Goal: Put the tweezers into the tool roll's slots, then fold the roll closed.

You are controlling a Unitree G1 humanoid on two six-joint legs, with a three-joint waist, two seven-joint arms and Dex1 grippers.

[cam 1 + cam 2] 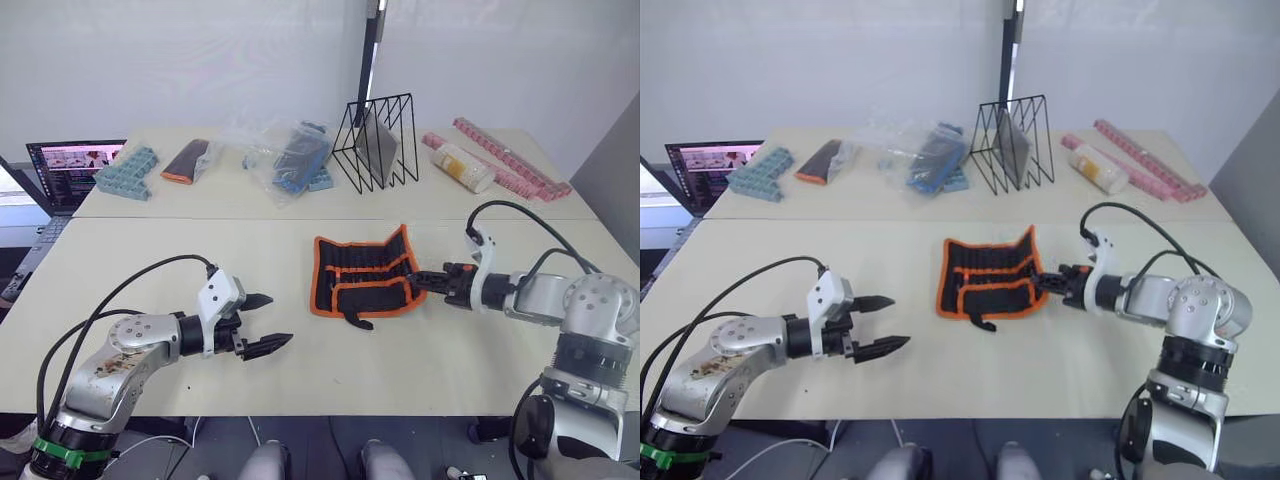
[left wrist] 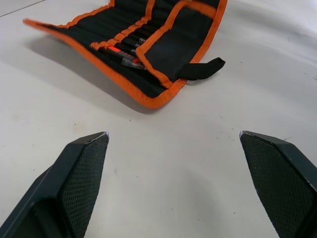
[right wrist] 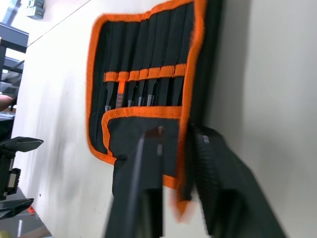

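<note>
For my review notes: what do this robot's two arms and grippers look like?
Both arms are silver-grey metal with rounded joints and looping black cables. The left gripper has a white housing and two black pointed fingers with mesh-textured inner pads. The right gripper is black behind a white bracket. The left arm's shoulder casing looks scuffed brownish, with a green band beneath.

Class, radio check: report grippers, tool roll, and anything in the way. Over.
Left gripper open, clear of the work. Right gripper pinching tool roll edge. Tweezers seated in slots; roll unfolded. Nothing in the way.
</note>
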